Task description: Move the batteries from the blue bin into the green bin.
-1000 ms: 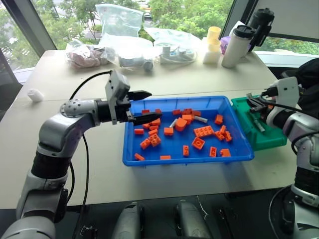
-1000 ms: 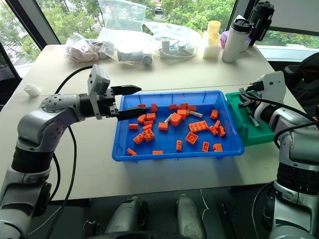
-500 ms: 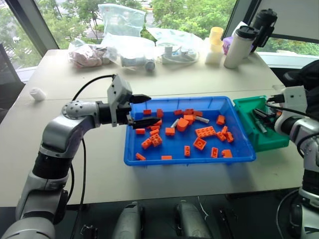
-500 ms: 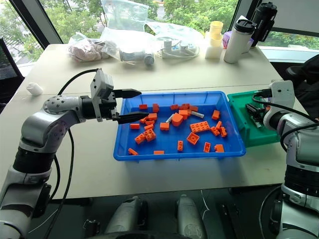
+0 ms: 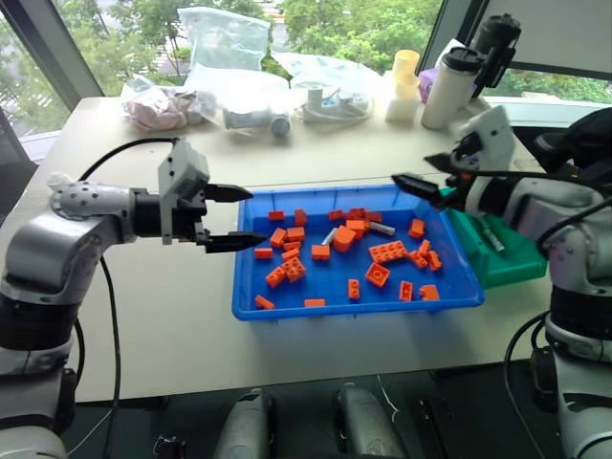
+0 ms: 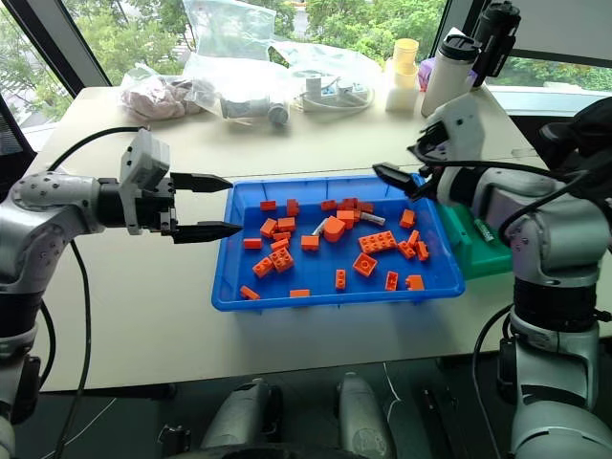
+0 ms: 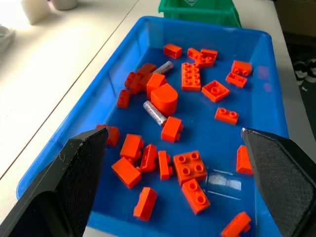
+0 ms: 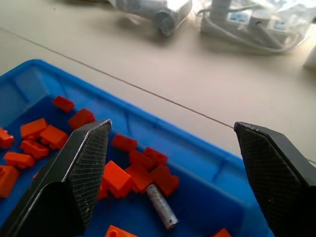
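The right end effector [image 5: 428, 180] hangs open and empty over the blue bin [image 5: 287, 298]. Next it must reach a battery [image 5: 382, 229] among the bricks [image 5: 390, 252]. The left end effector [image 5: 237, 216] is open too.

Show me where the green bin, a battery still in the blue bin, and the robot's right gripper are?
green bin [image 5: 517, 256], left eye view: on its near right wall.
battery [image 7: 154, 113], left wrist view: middle of the grey cylinder.
right gripper [image 6: 406, 164], right eye view: midway between its open fingertips.

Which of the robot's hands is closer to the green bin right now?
Right. The right gripper hovers just beside the green bin; the left gripper is across the blue bin.
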Robot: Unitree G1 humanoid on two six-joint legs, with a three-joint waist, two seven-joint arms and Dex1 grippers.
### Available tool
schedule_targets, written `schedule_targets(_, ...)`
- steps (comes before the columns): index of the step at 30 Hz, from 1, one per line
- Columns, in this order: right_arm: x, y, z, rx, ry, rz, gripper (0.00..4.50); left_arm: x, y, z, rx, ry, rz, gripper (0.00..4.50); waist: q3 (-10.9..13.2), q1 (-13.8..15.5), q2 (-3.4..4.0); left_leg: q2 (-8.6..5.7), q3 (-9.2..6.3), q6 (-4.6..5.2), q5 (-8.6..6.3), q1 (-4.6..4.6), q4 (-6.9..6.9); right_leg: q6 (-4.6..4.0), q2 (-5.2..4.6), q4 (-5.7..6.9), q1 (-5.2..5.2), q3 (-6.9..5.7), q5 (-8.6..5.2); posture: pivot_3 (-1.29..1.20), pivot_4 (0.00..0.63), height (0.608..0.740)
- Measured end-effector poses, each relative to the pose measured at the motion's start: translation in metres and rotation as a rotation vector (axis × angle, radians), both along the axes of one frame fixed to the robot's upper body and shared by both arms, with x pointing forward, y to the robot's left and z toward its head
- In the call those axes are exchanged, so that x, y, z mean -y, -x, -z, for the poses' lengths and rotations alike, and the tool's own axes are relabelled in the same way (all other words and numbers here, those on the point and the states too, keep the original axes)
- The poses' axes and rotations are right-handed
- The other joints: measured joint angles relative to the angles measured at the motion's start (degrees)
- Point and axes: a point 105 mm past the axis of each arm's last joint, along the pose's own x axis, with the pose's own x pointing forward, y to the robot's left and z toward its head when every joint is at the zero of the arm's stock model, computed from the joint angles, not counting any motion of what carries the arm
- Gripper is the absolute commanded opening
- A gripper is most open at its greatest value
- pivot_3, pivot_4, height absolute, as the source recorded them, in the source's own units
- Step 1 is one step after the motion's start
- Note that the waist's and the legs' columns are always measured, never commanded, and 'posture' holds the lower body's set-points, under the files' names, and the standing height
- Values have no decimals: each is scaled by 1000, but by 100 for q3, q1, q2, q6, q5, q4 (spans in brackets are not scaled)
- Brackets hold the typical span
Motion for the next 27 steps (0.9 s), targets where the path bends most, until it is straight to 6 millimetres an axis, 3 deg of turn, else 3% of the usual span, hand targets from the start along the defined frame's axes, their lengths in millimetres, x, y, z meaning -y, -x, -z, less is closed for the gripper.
schedule_targets(5,-23,7,37,-71,75,-113,4114,0,16,5,-41,-22,27,4500,0,99,0,-4,3,1,0,-2,5,0,-5,-3,0,0,0,0,150,740)
schedule_targets(8,-30,10,43,-71,87,-167,4114,0,17,5,-41,-20,16,4500,0,106,0,-4,3,1,0,-2,8,0,-4,-2,1,0,0,0,150,740)
schedule_targets(12,-36,5,57,84,356,-270,4114,1,19,7,-41,-8,-6,4500,0,85,-1,-3,4,1,-1,0,8,0,0,-2,0,0,0,0,150,740)
schedule_targets(14,-34,-1,61,110,402,-280,4114,1,19,6,-40,-6,-7,4500,0,85,-1,-3,5,1,-1,0,8,0,0,-1,0,0,0,0,150,740)
schedule_targets(19,-35,-3,56,99,381,-306,4114,1,18,7,-40,-5,-13,4500,0,93,-1,-1,3,1,-1,0,8,0,0,0,0,0,0,0,150,740)
schedule_targets(27,-41,9,80,11,323,-309,4114,1,18,10,-44,-3,-23,4500,0,106,-1,-2,4,1,-1,0,8,0,-1,1,0,0,0,0,150,740)
